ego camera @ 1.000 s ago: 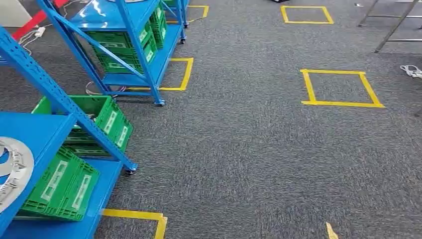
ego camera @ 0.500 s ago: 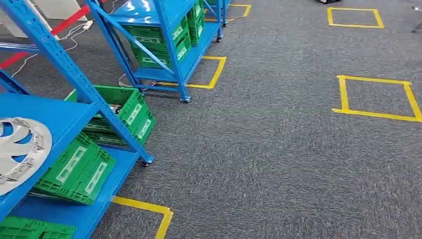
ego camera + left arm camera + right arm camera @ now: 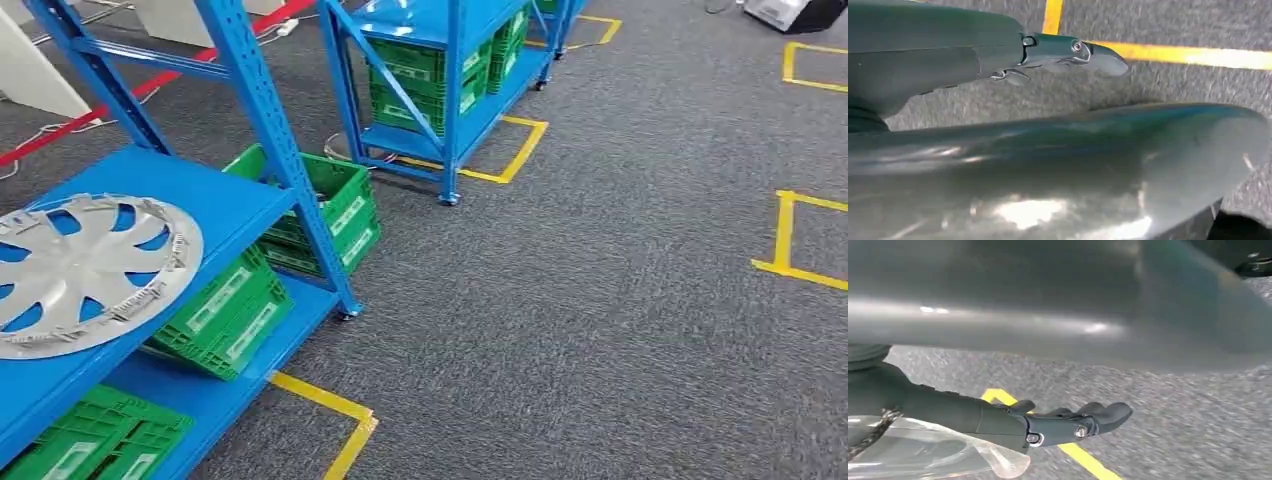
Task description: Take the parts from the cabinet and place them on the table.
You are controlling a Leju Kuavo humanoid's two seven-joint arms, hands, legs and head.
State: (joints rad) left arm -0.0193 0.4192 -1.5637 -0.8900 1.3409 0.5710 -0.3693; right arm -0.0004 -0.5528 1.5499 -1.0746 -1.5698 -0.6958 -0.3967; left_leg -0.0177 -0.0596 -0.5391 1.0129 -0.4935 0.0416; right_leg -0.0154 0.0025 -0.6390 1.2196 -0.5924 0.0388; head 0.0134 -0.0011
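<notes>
Part: silver wheel cover (image 3: 88, 272) lies flat on the blue cabinet (image 3: 235, 205) shelf, at 9 o'clock in the head view.
Left hand (image 3: 1068, 52): hanging over carpet, fingers straight, holding nothing.
Right hand (image 3: 1068, 422): likewise empty, extended.
Bearing: part sits on the robot's left; left hand judged nearer.

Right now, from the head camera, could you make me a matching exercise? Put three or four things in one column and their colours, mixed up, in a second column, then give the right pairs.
Things:
1. wheel cover
2. shelf rack
3. crate on the floor
4. floor tape

Colours:
A. yellow
B. green
C. silver
D. blue

Pairs: 1-C, 2-D, 3-B, 4-A. The wheel cover lies flat on the blue shelf; the tape marks squares on the grey carpet.
</notes>
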